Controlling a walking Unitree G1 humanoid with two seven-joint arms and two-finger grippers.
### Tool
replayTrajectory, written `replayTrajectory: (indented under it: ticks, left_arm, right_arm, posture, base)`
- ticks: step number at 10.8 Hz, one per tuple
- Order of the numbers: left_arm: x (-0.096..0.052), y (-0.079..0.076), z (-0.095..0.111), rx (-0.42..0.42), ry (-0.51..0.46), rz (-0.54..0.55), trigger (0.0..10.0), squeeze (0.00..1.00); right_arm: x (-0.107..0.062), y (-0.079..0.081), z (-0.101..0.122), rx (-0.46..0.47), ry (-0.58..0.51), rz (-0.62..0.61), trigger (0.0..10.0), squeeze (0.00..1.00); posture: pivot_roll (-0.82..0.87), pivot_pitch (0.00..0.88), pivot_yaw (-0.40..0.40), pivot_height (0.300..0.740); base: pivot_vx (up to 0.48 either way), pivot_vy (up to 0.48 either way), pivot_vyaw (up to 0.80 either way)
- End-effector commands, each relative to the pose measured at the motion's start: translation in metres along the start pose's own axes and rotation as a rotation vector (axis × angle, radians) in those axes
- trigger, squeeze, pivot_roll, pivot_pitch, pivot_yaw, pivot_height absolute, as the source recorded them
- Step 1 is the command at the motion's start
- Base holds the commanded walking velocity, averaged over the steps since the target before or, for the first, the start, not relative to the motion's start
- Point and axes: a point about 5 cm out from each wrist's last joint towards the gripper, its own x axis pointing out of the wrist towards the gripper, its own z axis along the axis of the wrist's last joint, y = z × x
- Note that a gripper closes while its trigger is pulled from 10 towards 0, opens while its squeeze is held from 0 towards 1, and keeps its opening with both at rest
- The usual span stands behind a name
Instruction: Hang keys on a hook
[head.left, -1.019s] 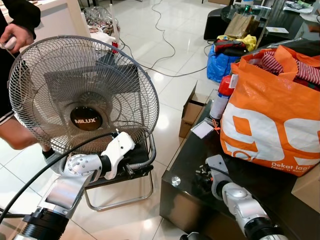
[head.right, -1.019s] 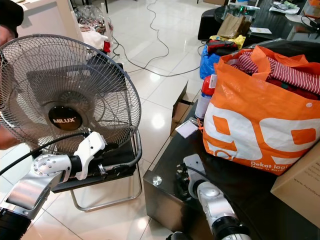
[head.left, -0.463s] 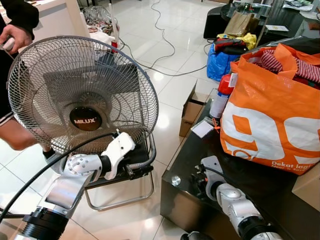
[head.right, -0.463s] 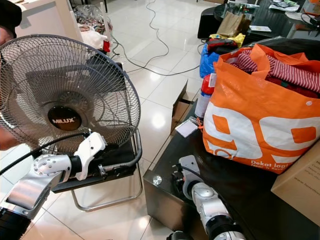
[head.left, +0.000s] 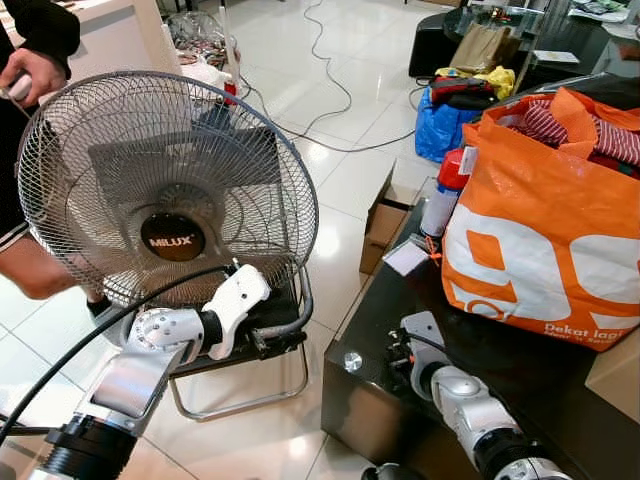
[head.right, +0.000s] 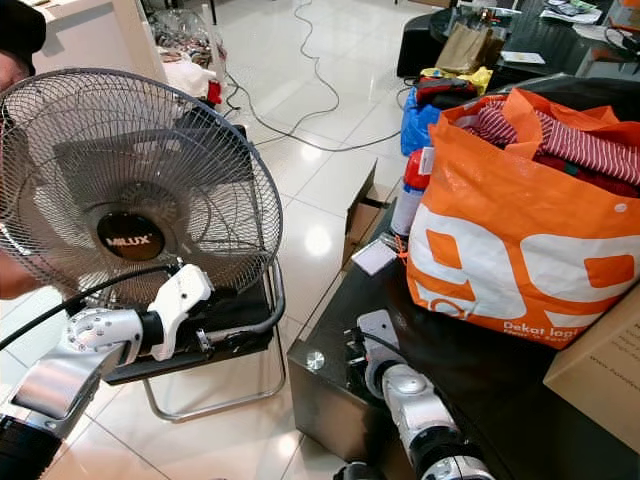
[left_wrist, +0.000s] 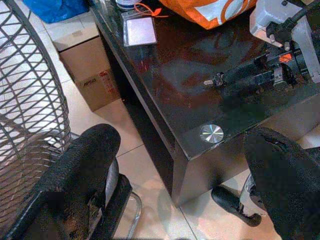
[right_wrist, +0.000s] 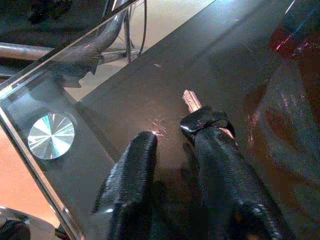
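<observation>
A key (right_wrist: 200, 119) with a black head and a silver blade lies on the black glass table (head.left: 520, 370), near its front corner. My right gripper (right_wrist: 177, 135) rests low on the glass with its fingers a little apart. The key's head touches the tip of one finger (right_wrist: 220, 155), and nothing sits in the gap. In the left eye view this gripper (head.left: 400, 350) is at the table's near left corner. My left gripper (left_wrist: 183, 137) hangs open and empty beside the chair under the fan, its fingers (head.left: 278, 340) pointing toward the table.
A large standing fan (head.left: 165, 190) on a metal chair fills the left. An orange bag (head.left: 540, 240) of clothes, a red-capped can (head.left: 445, 195) and a white card (head.left: 405, 258) sit on the table. A cardboard box (head.left: 385, 220) and cables lie on the floor. A person's hand (head.left: 30, 75) shows far left.
My right arm has edged slightly toward the table's near corner, keeping the gripper low by the key. The left arm has not moved.
</observation>
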Motion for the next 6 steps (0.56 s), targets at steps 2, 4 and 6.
replayTrajectory:
  ticks: [2,4,6]
  left_arm:
    - [-0.001,0.001,0.001,0.020,0.009,-0.001,10.0,0.00]
    - [-0.001,0.001,0.001,0.020,0.011,-0.001,10.0,0.00]
    - [0.000,0.001,0.002,0.023,0.011,-0.003,10.0,0.00]
  right_arm:
    - [0.002,0.001,0.004,-0.024,0.000,-0.014,3.0,0.00]
    - [0.003,-0.001,-0.002,-0.068,0.057,-0.032,3.4,0.00]
    - [0.000,-0.013,-0.007,-0.085,0.108,-0.083,1.7,0.00]
  posture:
    - [-0.06,0.000,0.023,0.740]
    - [-0.06,0.000,0.022,0.740]
    - [-0.06,0.000,0.023,0.740]
  base:
    - [0.000,0.000,0.00]
    - [0.000,0.000,0.00]
    - [0.000,0.000,0.00]
